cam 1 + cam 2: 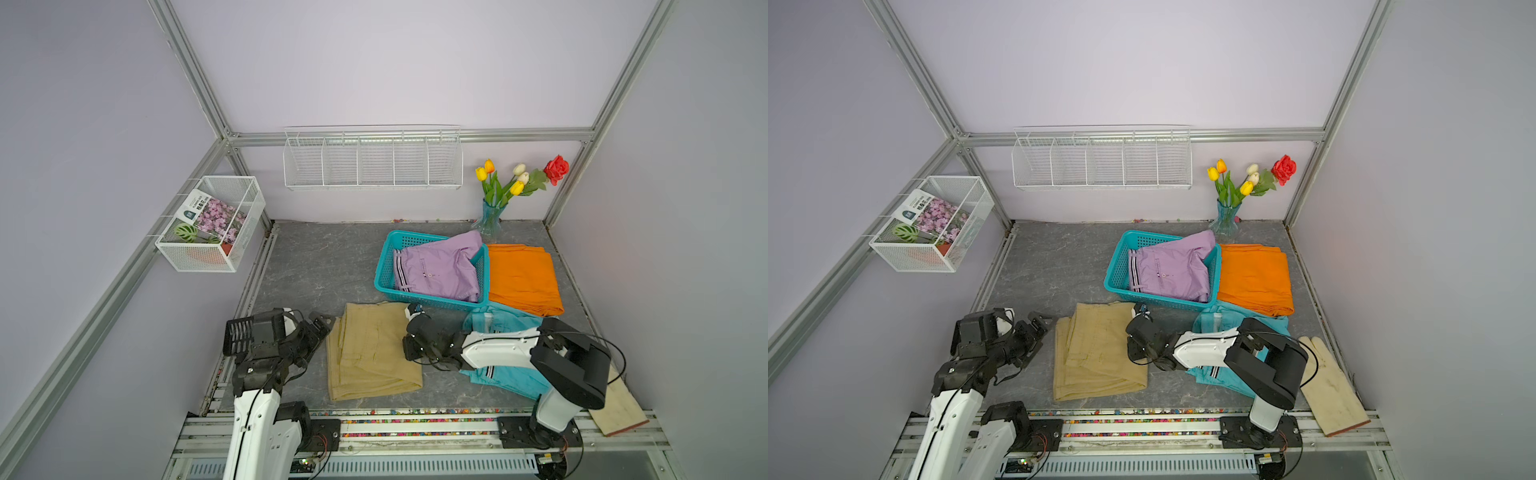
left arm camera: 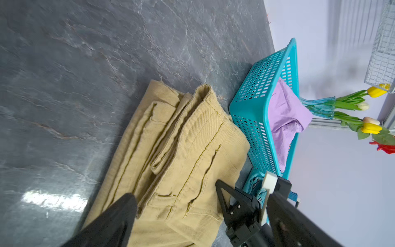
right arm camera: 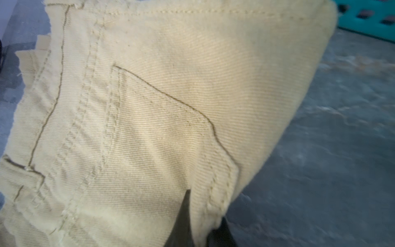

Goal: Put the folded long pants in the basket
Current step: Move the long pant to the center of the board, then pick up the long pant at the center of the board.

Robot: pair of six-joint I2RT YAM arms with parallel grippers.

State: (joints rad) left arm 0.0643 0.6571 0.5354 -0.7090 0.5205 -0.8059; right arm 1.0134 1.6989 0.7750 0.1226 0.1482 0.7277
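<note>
The khaki-tan folded pants point(image 1: 374, 353) point(image 1: 1100, 353) lie at the front centre of the floor. My right gripper point(image 1: 411, 316) point(image 1: 1140, 311) point(image 3: 201, 224) is shut on their right edge, with tan cloth point(image 3: 171, 107) pinched between the fingers. My left gripper point(image 1: 320, 336) point(image 1: 1038, 338) point(image 2: 202, 195) stands open at their left edge, holding nothing. The turquoise basket point(image 1: 384, 266) point(image 1: 1115, 266) point(image 2: 256, 96) holds the lilac pants point(image 1: 440, 270) point(image 1: 1171, 270), one corner draped over its rim. The orange pants point(image 1: 521, 278) point(image 1: 1254, 276) lie right of the basket. The teal pants point(image 1: 511, 382) point(image 1: 1229, 378) lie under my right arm.
A cream glove point(image 1: 1329, 390) lies at the front right. A glass vase of flowers point(image 1: 492, 216) stands behind the basket. A white wire basket hangs on the back wall, and another one point(image 1: 212, 224) hangs on the left wall. Bare grey floor point(image 1: 311, 266) lies left of the basket.
</note>
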